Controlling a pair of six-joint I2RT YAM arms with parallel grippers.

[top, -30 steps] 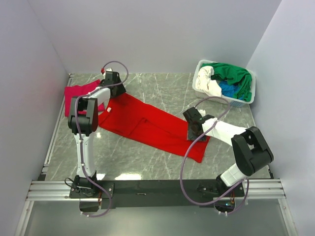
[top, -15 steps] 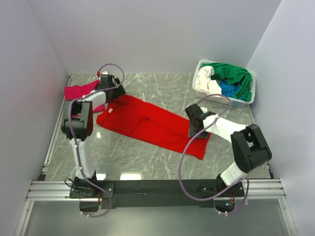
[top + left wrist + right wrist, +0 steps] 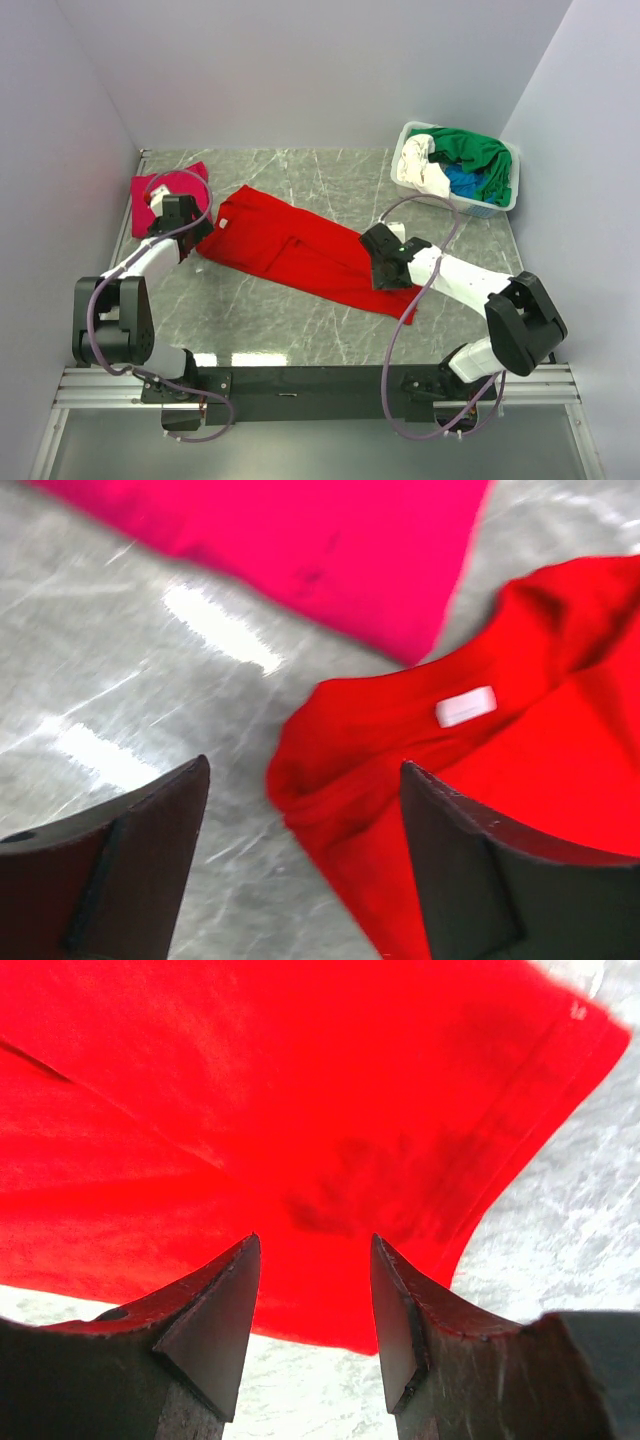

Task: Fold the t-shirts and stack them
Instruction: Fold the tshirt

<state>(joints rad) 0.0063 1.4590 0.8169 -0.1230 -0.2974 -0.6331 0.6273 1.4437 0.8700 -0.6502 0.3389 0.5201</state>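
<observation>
A bright red t-shirt (image 3: 300,255) lies folded lengthwise in a long diagonal strip on the marble table. Its collar end, with a white label (image 3: 466,706), points to the back left. A magenta-pink t-shirt (image 3: 165,185) lies flat just beyond it. My left gripper (image 3: 178,220) hovers open beside the collar; in the left wrist view the red cloth's edge (image 3: 330,800) sits between its fingers (image 3: 150,850), ungripped. My right gripper (image 3: 385,268) stands open over the hem end (image 3: 420,1110), holding nothing.
A white plastic basket (image 3: 505,205) at the back right holds green (image 3: 475,150), white (image 3: 420,170) and blue (image 3: 460,182) shirts. Grey walls close in the left, back and right. Bare marble (image 3: 300,330) lies between the red shirt and the arm bases.
My left arm has swung from over the collar down to the near left, and its jaws have spread wider. My right gripper has risen a little over the hem.
</observation>
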